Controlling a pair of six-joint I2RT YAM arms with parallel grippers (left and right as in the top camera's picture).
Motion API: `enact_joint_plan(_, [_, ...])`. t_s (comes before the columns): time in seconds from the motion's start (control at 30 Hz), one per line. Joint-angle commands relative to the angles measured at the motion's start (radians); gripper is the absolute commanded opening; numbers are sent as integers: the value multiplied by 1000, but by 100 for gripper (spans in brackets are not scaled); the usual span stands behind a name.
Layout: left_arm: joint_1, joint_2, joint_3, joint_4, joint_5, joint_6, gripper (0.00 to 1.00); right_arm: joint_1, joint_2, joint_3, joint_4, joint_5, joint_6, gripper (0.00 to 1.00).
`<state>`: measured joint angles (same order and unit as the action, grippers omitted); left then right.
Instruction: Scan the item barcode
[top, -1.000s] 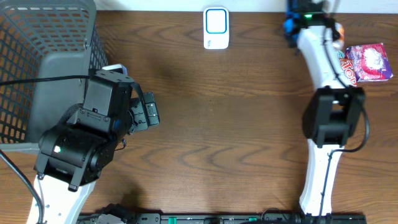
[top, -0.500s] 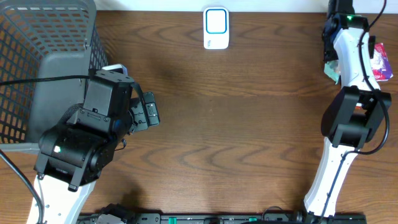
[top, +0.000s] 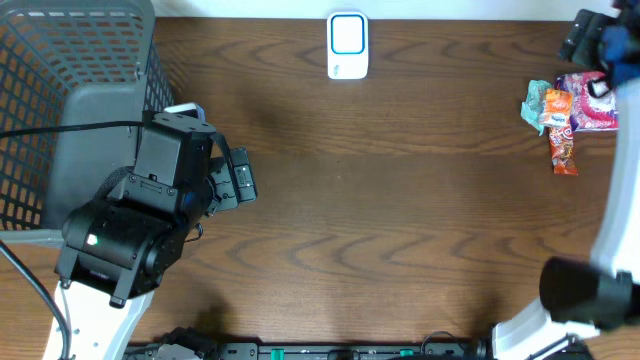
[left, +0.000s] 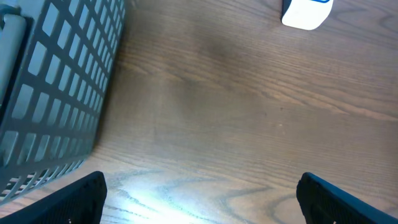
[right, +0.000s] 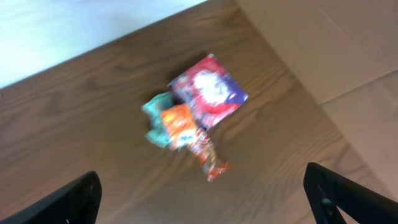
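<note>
A pile of snack packets (top: 558, 112) lies at the table's far right: a pink-purple packet (right: 208, 90), an orange one (right: 180, 124), a teal one (right: 157, 117) and a red-orange sachet (right: 212, 163). My right gripper (right: 205, 199) hovers over the pile, open and empty, well above the packets. The white and blue scanner (top: 347, 45) stands at the back middle, also in the left wrist view as the scanner (left: 306, 12). My left gripper (left: 202, 199) is open over bare wood at the left, holding nothing.
A grey wire basket (top: 70, 110) fills the back left corner, right beside the left arm (top: 140, 230). The table's right edge runs just past the packets, with a tan surface (right: 323, 56) beyond it.
The right arm swung from the back of the table to the far right edge and its jaws opened. Teal and orange packets now show beside the pink one. The left arm stayed still.
</note>
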<state>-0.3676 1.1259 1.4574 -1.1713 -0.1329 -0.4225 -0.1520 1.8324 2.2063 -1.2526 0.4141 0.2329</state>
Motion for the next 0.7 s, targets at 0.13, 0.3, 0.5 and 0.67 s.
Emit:
enact_joint_plan(0.13, [2,-2,3,-3,-6,-2,98,129,-179,-44,-171,-123,63,99])
enact_joint_plan(0.3, [2,-2,3,-3,-6,-2,98,256,-320,-197,-165,-43,85,99])
enact_joint_plan(0.5, [2,-2,3,-3,-6,-2,98,375,-516,-383,-174,-112,122,99])
enact_joint_plan(0.67, [2,-2,3,-2,-6,-2,98,395,-612,-437,-266,-312,122,99])
